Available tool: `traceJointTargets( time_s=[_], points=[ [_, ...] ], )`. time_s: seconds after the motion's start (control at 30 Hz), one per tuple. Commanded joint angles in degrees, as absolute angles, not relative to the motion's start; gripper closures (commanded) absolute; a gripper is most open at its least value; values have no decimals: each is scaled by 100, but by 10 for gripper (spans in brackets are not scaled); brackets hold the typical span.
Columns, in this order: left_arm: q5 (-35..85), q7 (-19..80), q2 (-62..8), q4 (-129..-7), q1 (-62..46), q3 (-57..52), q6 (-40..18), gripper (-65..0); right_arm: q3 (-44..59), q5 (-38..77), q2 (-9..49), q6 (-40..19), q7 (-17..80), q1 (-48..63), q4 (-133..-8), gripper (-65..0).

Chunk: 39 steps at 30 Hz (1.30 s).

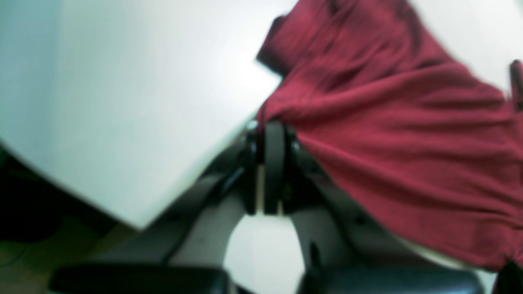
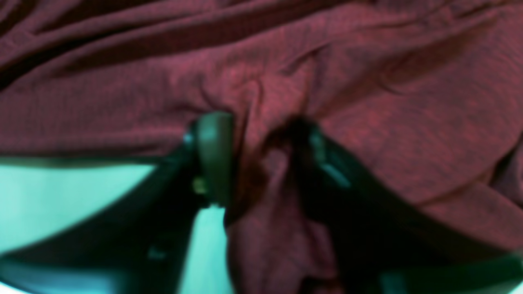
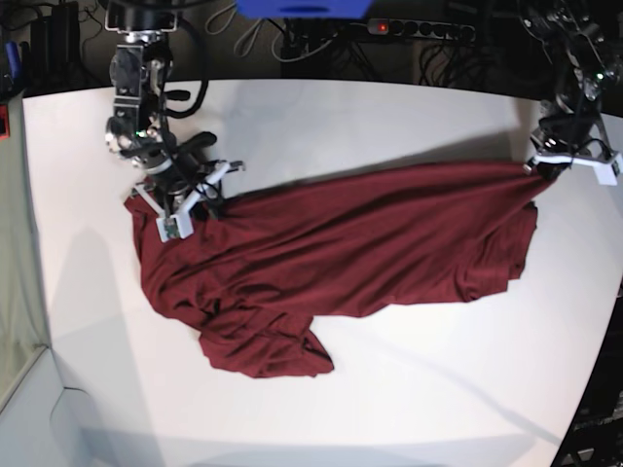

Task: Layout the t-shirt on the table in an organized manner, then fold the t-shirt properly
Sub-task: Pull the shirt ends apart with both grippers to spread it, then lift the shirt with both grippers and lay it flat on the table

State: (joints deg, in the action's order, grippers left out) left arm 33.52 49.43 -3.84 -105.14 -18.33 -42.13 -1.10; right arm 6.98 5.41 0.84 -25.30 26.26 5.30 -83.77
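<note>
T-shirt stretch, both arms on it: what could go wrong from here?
1. The right claw has only a small bunch of the dark maroon knit t-shirt between its jaws; the fabric may slip out under a pull.
2. The left claw, shut on the shirt's edge, sits near the edge of the white matte table; pulling further could drag cloth off it.
3. The lower part is crumpled in folds, which may stay bunched.

The left pincer (image 1: 271,134), on the base view's right, is clamped tight on a corner of the t-shirt (image 3: 341,253). The right pincer (image 2: 257,139), on that view's left, angles downward with cloth bunched between its partly closed jaws.
</note>
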Motion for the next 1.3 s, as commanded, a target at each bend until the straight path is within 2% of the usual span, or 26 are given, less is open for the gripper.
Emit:
traceJointTargets(
  time_s=[0.0, 0.1, 0.6, 0.87, 1.27],
  points=[
    [3380, 4857, -453, -10615, -1798, -4233, -119, -2, 699, 593, 119, -2554, 2598, 479, -8462, -112],
    [3380, 4857, -453, -10615, -1534, -4233, -119, -2, 725, 602, 127, -2554, 2598, 470, -8532, 0],
    [3424, 4901, -453, -10774, 382, -4189, -119, -2, 743, 602, 330, -2554, 2624, 444, -10624, 0],
    [3363, 4901, -567, -10484, 1868, -3433, -110, -2, 919, 576, 330, -2554, 2651, -497, -11002, 0],
    [3371, 4848, -725, -8655, 4075, -2738, -110, -2, 1508, 558, 330, -2387, 2659, -2229, -10607, 0]
  ],
)
